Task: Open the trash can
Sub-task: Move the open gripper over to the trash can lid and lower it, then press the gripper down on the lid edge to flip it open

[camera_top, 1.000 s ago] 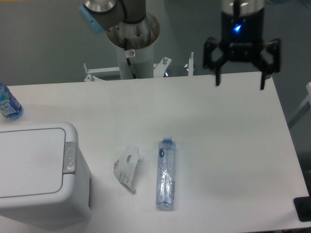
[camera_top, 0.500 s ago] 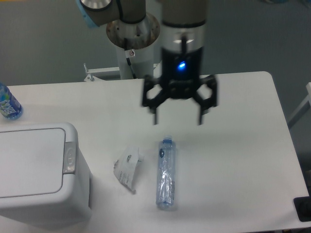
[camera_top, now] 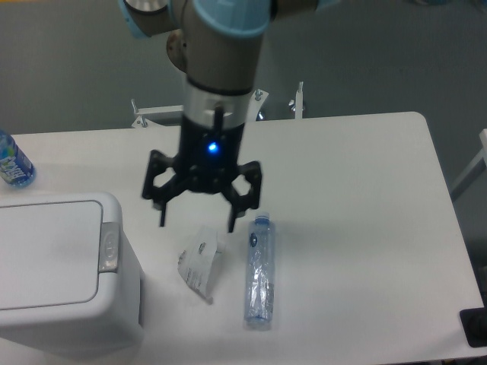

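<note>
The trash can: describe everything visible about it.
The trash can is a large boxy bin of light grey-white plastic with rounded corners, standing upright at the table's front left; the frame cuts off its left edge. Its flat rectangular lid is shut. A small grey button strip sits on the right rim. Nothing touches it; the open tool hangs to its right, apart.

We see the trash can as smooth, matt light-grey plastic, its button strip a darker grey. Right of it lie a crinkled clear wrapper and a glossy, see-through plastic bottle. The surface looks matt white. The hand is matt black.
</note>
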